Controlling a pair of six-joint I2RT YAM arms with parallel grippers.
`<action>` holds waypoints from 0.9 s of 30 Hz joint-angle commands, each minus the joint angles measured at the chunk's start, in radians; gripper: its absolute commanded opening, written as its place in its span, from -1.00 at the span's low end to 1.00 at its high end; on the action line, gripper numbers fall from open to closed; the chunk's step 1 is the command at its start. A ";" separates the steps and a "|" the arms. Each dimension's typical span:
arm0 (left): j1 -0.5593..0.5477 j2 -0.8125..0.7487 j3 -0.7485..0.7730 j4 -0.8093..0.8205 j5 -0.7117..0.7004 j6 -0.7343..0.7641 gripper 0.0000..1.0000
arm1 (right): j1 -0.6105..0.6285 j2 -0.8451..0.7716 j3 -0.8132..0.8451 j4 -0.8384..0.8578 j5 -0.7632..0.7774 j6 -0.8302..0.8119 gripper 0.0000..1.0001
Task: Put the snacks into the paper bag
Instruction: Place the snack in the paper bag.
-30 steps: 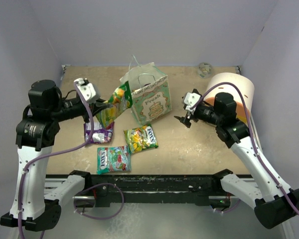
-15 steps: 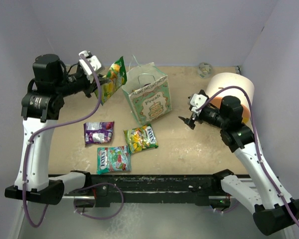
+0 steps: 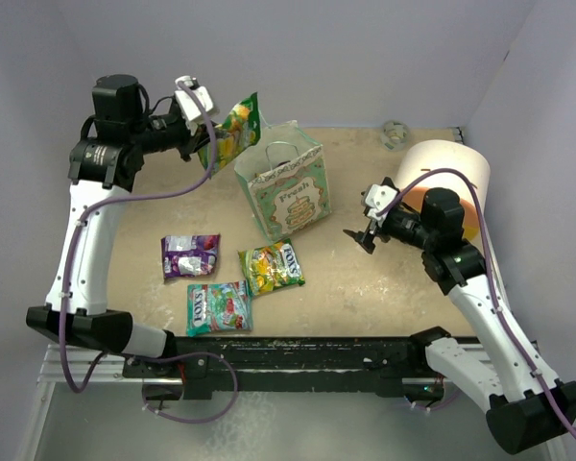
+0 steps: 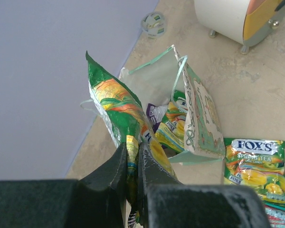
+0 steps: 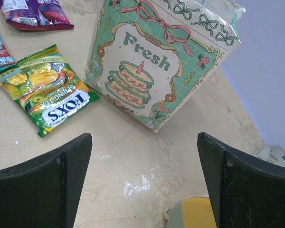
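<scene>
Now holds a yellow-green snack packet (image 4: 115, 107) clamped in the left gripper (image 4: 134, 156), aloft just beside the open mouth of the paper bag (image 3: 290, 192), with the right gripper (image 3: 358, 233) spread empty near the bag's other side; next needs shifting over the opening, then releasing

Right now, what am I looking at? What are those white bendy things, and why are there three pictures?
Those are two robot arms bolted to a table. One picture looks down from above. The other two come from little cameras on each arm's wrist. The left arm's jaws pinch a green-and-yellow candy packet up in the air, next to the top of the mint-green paper bag. The right arm's jaws are wide open and empty, on the bag's other side. On the table lie a purple packet, a yellow-green FOX'S packet and a teal-and-red packet. The left wrist picture shows packets inside the bag. A big cream-and-orange cylinder stands on the right.
</scene>
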 commanded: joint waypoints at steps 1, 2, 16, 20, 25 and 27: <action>-0.045 0.052 0.094 0.045 0.061 0.127 -1.00 | -0.006 0.003 -0.010 0.055 -0.025 0.017 0.87; -0.057 0.070 0.108 0.036 0.052 0.142 -1.00 | -0.006 0.002 -0.011 0.056 -0.025 0.018 0.87; -0.198 0.281 0.261 -0.101 -0.121 0.296 -1.00 | -0.018 -0.002 -0.022 0.065 -0.032 0.019 0.88; -0.204 0.314 0.265 -0.103 -0.118 0.295 -1.00 | -0.018 0.003 -0.025 0.064 -0.039 0.019 0.88; -0.204 0.325 0.239 -0.024 -0.059 0.254 -1.00 | -0.020 0.009 -0.026 0.066 -0.046 0.021 0.89; -0.204 0.319 0.221 0.023 -0.036 0.240 -1.00 | -0.021 0.011 -0.027 0.068 -0.046 0.022 0.89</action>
